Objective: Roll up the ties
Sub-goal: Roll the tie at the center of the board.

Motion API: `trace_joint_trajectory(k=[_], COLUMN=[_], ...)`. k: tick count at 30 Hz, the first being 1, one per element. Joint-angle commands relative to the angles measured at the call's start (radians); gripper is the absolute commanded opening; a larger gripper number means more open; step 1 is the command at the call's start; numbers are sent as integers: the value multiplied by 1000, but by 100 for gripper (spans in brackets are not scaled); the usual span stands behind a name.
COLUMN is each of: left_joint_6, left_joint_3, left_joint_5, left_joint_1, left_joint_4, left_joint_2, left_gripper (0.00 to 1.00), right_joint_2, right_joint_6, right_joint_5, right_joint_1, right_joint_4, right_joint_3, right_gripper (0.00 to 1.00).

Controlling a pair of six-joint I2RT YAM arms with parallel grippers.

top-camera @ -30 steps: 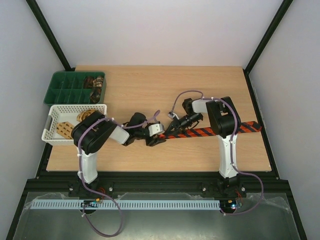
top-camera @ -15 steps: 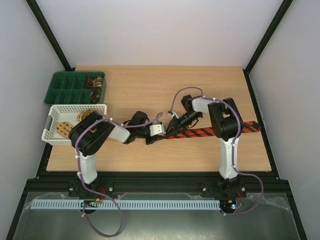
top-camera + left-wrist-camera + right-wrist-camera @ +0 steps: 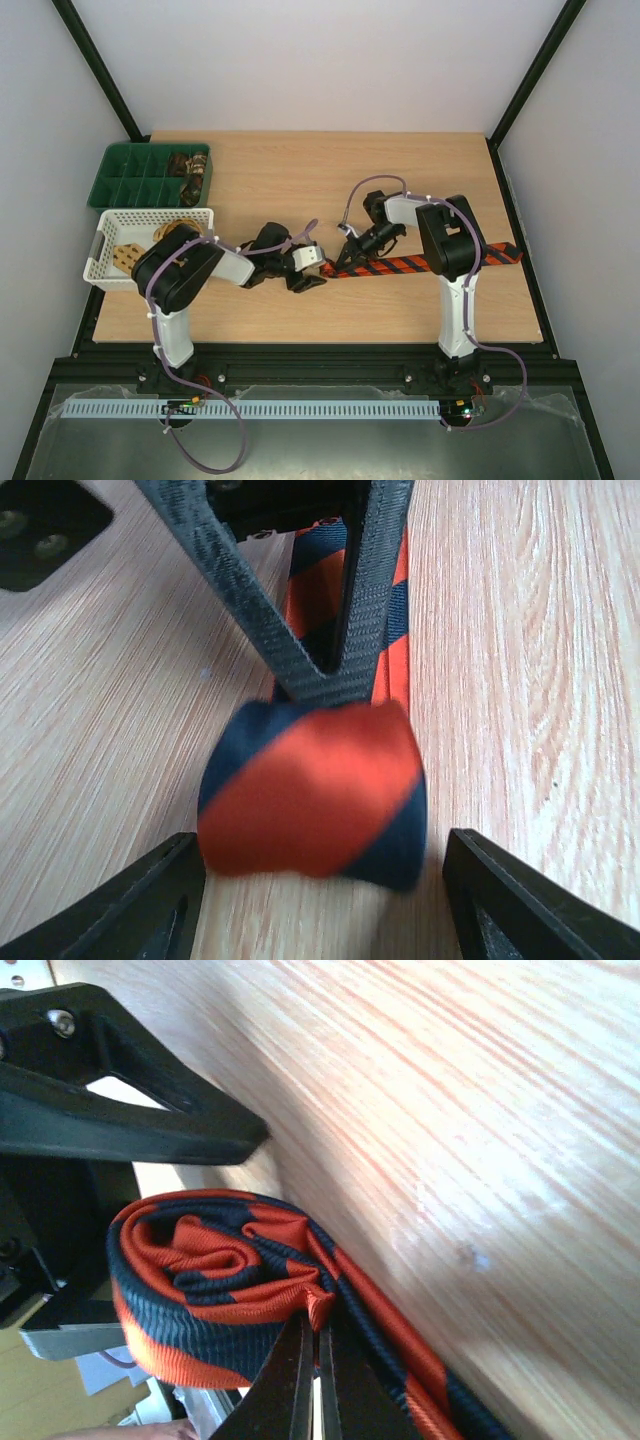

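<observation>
The red-and-black striped tie [image 3: 420, 263] lies flat across the table's right half, and its left end is rolled up [image 3: 327, 268]. In the left wrist view the roll [image 3: 310, 795] sits on the wood between my left gripper's [image 3: 315, 885] open fingers [image 3: 150, 910], which stand apart from it on both sides. My right gripper [image 3: 318, 1335] is shut, its thin fingers pinching a fold of the tie at the roll [image 3: 200, 1280]. From above, the left gripper [image 3: 311, 272] and right gripper [image 3: 344, 257] meet at the roll.
A green compartment tray [image 3: 125, 172] at the back left holds brown rolled ties [image 3: 190, 166]. A white lattice basket [image 3: 112, 225] in front of it holds tan patterned ties [image 3: 125, 258]. The tie's wide end [image 3: 508, 253] reaches the table's right edge.
The roll and the tie's left end have shifted a little to the right. The right gripper moved slightly right and back, and the left gripper turned with the roll.
</observation>
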Motion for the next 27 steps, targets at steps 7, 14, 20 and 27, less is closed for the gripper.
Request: trace_joint_trajectory(k=[7, 14, 20, 27], left_joint_6=[-121, -272, -164, 52], left_joint_3=[-56, -7, 10, -13], left_joint_5=[127, 136, 51, -100], left_joint_1=[27, -13, -44, -42], left_joint_4=[163, 318, 220, -106], left_joint_2=[50, 125, 117, 16], left_gripper=[69, 66, 37, 32], right_joint_2=[89, 91, 80, -33], right_joint_6=[10, 17, 13, -21], right_joint_5=[205, 213, 207, 97], right_joint_1=[3, 2, 1, -56], right_joint_4=[31, 43, 43, -54], right_joint_3=[-35, -41, -28, -3], right_gripper=[1, 1, 1, 26])
